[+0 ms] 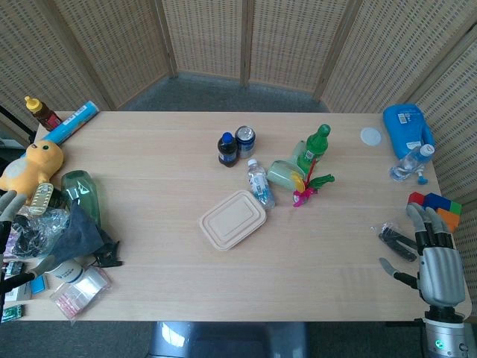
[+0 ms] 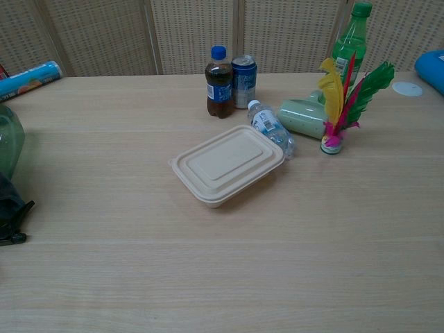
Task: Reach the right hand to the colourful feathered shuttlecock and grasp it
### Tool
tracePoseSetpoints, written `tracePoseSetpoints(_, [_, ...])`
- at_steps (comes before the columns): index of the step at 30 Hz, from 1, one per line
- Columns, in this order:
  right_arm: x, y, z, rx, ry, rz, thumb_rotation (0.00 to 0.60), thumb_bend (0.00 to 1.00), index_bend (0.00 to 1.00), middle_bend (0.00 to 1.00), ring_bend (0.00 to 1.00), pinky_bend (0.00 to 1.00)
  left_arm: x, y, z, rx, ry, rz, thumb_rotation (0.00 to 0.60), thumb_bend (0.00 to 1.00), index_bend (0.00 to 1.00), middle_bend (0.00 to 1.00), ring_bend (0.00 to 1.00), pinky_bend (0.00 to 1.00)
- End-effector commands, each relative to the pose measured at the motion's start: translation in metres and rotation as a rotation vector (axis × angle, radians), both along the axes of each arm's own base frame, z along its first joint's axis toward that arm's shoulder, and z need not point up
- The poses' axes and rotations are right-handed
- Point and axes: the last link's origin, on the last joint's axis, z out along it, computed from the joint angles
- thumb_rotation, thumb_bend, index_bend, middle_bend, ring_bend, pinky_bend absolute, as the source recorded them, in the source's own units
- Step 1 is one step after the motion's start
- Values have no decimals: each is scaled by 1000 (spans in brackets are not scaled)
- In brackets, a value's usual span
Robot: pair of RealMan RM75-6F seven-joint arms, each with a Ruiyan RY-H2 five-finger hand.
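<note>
The colourful shuttlecock (image 1: 307,187) stands upright on the table right of centre, with yellow, pink and green feathers (image 2: 345,97) above a small round base. My right hand (image 1: 434,257) is at the table's near right corner in the head view, fingers apart and holding nothing, far from the shuttlecock. Only some grey fingers and the thumb of my left hand (image 1: 7,203) show at the left edge of the head view, too little to read its state. Neither hand shows in the chest view.
A lying green cup (image 2: 304,116) and a green bottle (image 2: 351,36) sit just behind the shuttlecock. A lying water bottle (image 2: 270,127), a lidded beige box (image 2: 226,164), a cola bottle (image 2: 219,82) and a can (image 2: 243,80) are to its left. Coloured blocks (image 1: 436,205) and a black clip (image 1: 395,240) lie near my right hand.
</note>
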Motion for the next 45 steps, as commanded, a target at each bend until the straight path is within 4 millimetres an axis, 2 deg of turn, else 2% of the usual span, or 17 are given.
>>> tracePoseSetpoints(1, [0,0,-2,5,3,1,600,0,0,0,0,0,0,0,0,1,1,0,600,0,0,0,0,0])
tracePoseSetpoints(11, [2,-1,-6,34,-13,-2,600,0,0,0,0,0,0,0,0,2,-1,2,600,0,0,0,0,0])
tracePoseSetpoints(17, [18,-11,-21,123,-180,6,600,0,0,0,0,0,-1,1,-1,-4,-1,9,600,0,0,0,0,0])
tracePoseSetpoints(25, [25,-44,-50,272,-293,-57,599,0,0,0,0,0,-3,2,1,5,-4,16,600,0,0,0,0,0])
tracePoseSetpoints(28, [28,-56,-60,317,-301,-90,534,0,0,0,0,0,-3,2,0,-1,-3,17,600,0,0,0,0,0])
tracePoseSetpoints(33, [38,-76,-84,384,-398,-133,525,0,0,0,0,0,-3,2,0,0,0,15,600,0,0,0,0,0])
tracePoseSetpoints(40, [49,-103,-103,445,-462,-163,499,0,0,0,0,0,-3,2,-1,-2,3,16,600,0,0,0,0,0])
tracePoseSetpoints(45, [47,-123,-112,451,-477,-200,488,0,0,0,0,0,-3,1,-1,1,5,15,600,0,0,0,0,0])
